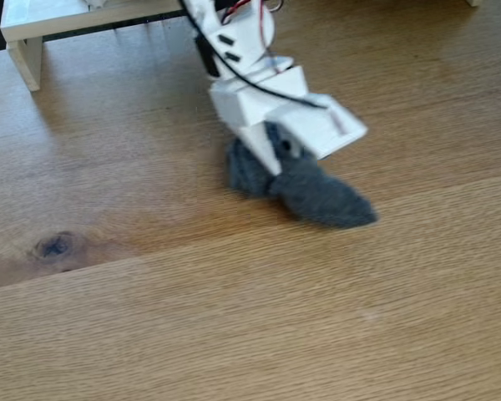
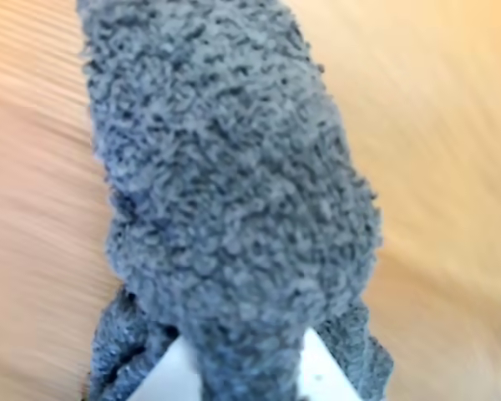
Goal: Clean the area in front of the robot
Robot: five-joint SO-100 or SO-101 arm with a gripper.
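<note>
- A dark grey fuzzy cloth (image 1: 317, 194) is held by the tool (image 1: 277, 163) of the robot (image 1: 259, 79), the two white fingers (image 2: 324, 376) being closed on a bunched part of it, as is seen at the bottom edge of the wrist view.
- The cloth (image 2: 234, 192) is pinched near its middle, so that the free remainder is left to trail on the wood as a wiping pad.
- The arm is angled steeply downward in the fixed view, apparently so that the cloth is pressed against the surface.
- The area (image 1: 234, 326) to be cleaned, the light-brown oak bench top, is spread all round the cloth; the cloth lies near the middle of it, to the right of the dark oval knot (image 1: 54, 246) and above a small pale streak (image 1: 369, 316).
- The wood grain (image 2: 451, 167) is blurred in the wrist view, which suggests a wiping stroke is under way.
- A white flat frame (image 1: 42, 25) is set at the upper left, well apart from the cloth.
</note>
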